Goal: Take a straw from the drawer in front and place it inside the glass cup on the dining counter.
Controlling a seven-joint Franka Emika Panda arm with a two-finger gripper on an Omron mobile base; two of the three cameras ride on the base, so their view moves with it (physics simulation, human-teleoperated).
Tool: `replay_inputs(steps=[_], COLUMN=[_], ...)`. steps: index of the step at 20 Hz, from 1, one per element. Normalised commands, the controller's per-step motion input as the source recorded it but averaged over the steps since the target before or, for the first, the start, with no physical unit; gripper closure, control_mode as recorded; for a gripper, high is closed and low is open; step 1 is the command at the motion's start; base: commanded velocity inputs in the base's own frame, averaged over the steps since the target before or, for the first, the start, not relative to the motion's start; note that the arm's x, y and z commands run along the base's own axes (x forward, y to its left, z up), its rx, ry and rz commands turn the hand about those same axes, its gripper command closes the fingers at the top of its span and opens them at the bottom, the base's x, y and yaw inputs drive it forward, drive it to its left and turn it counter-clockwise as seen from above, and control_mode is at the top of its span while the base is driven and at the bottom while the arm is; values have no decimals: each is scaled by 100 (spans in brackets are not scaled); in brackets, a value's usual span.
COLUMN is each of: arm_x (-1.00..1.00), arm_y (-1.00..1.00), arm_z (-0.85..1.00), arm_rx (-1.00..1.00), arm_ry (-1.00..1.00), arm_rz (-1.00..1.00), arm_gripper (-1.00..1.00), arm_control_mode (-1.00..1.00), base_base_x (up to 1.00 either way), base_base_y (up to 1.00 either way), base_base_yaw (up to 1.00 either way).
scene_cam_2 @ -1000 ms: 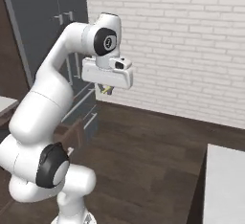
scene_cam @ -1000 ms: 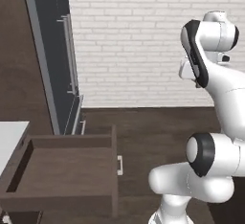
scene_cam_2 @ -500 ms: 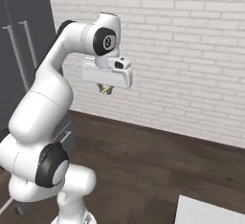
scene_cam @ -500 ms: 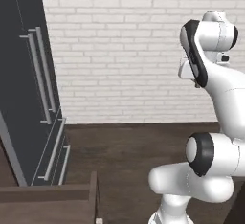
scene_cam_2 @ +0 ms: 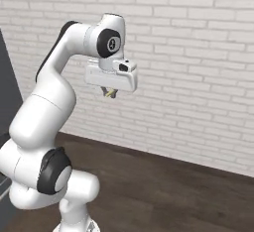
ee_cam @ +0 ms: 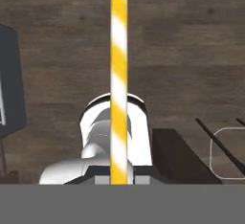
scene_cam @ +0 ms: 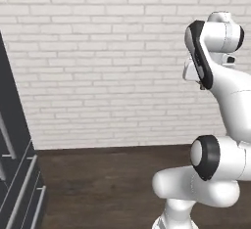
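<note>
At the left edge of the left base picture stands a dark cabinet (scene_cam: 14, 184) with pale bar handles; a white brick wall (scene_cam: 98, 61) spans the middle over a dark wood floor (scene_cam: 108, 184), and the arm rises at the right.

In the right base picture the arm bends up from the lower left. The gripper (scene_cam_2: 109, 93) hangs below the wrist block at centre-left, in front of the brick wall and high above the floor. A short yellow tip shows between the jaws there: the straw (scene_cam_2: 109, 92).

In the hand picture the straw (ee_cam: 118, 79) runs as a yellow-and-white striped bar from the bottom centre straight to the top edge, along the line of the jaws, with the floor far below it. The jaws are closed on its lower end; the pads themselves are hidden behind it. At the lower right a pale rounded outline and thin dark bars show, too cropped to name.

The drawer, cup and desk are not to be seen here, so I judge the straw is being carried toward the cup.

It looks light, thin and stiff, smooth enough to slip or swing in a two-point pinch. Held near one end, the long free end can go into the cup first. A hard squeeze could crush it if it is hollow.
</note>
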Motion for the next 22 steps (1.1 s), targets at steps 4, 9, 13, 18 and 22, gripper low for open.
replay_inputs(steps=[4,9,13,18,22], arm_x=[0,0,0,0,0], arm_y=[0,0,0,0,0], arm_z=[0,0,0,0,0], arm_rx=[0,0,0,0,0], arm_ry=[0,0,0,0,0], arm_rz=[0,0,0,0,0], arm_gripper=[100,100,100,100,100], arm_control_mode=[100,100,100,100,100], base_base_x=[100,100,91,80,70], base_base_y=[-9,0,0,0,0], base_base_yaw=[-32,-44,-55,-58,-62])
